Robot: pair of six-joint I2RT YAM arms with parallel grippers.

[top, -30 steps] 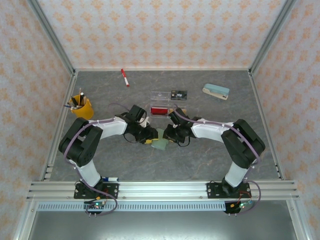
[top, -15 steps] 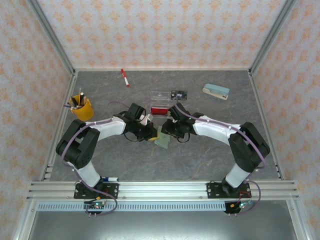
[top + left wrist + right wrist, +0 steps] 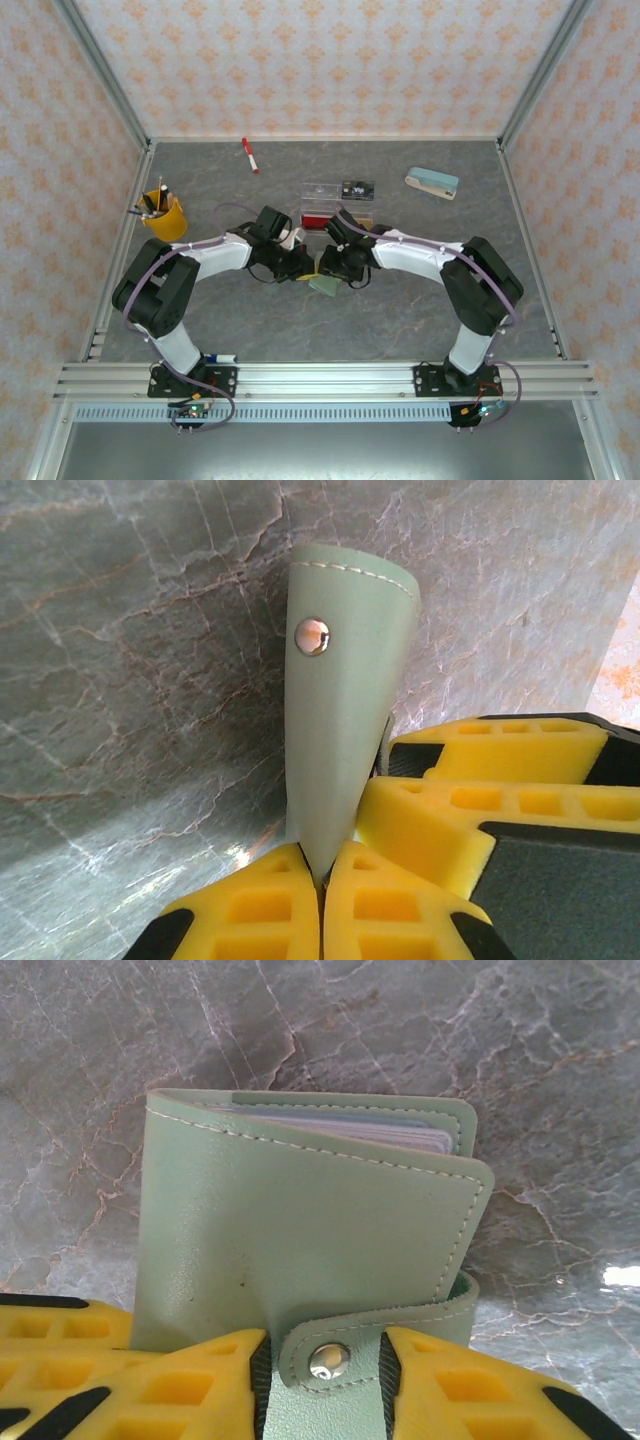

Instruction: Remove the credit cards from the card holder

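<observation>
The card holder (image 3: 325,284), pale green-grey, hangs just above the table between both grippers. My left gripper (image 3: 322,865) is shut on a flap (image 3: 345,700) of it that carries a metal snap. In the top view that gripper (image 3: 303,268) is just left of the wallet. My right gripper (image 3: 322,1348) is open around the folded card holder (image 3: 300,1220) at its lower edge, with the snapped tab (image 3: 330,1358) between the pads. In the top view the right gripper (image 3: 334,267) is at the wallet's right. Pale sleeve edges (image 3: 400,1132) peek from its top. A red credit card (image 3: 318,221) and a tan-gold one (image 3: 362,222) lie in a clear tray behind the grippers.
In the clear tray (image 3: 322,189) a black item (image 3: 357,188) sits behind the cards. At the left stands a yellow cup of pens (image 3: 164,214), a red marker (image 3: 249,155) lies at the back, and a cream-and-teal stapler (image 3: 432,182) is at the back right.
My left gripper has shut on the wallet's flap. The right gripper has risen slightly.
</observation>
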